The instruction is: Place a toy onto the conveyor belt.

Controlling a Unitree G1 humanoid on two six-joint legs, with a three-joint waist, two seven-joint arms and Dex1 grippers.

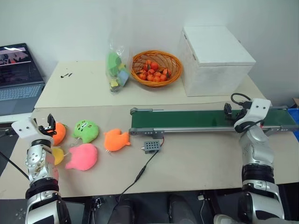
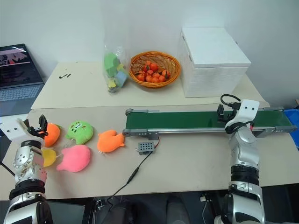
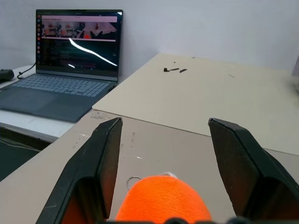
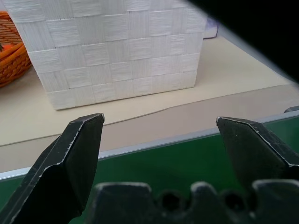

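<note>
The toy (image 2: pixel 48 157), a small yellow plush, lies at the left end of the table (image 2: pixel 196 158), at about 8 o'clock from the conveyor belt (image 2: pixel 187 120) and well apart from it. The left arm covers most of it, so only a yellow edge shows and its stitched marks cannot be made out.

The left gripper (image 1: pixel 50 122) hangs with its 2 fingers partly open and nothing between them, just over the round orange plush (image 2: pixel 51 134) at 12 o'clock from the toy. In the left wrist view that orange plush sits low between the fingers (image 3: pixel 100 163), so the gripper looks lined up on the wrong plush, or is simply passing above it.

The right gripper (image 2: pixel 223 114) rests over the belt's right half, spread wide and also empty, probably parked clear of the pick.

A pink plush (image 2: pixel 74 158) lies just beside the toy at 3 o'clock, which may crowd a grasp. The belt's far right end is just inside the frame.
</note>
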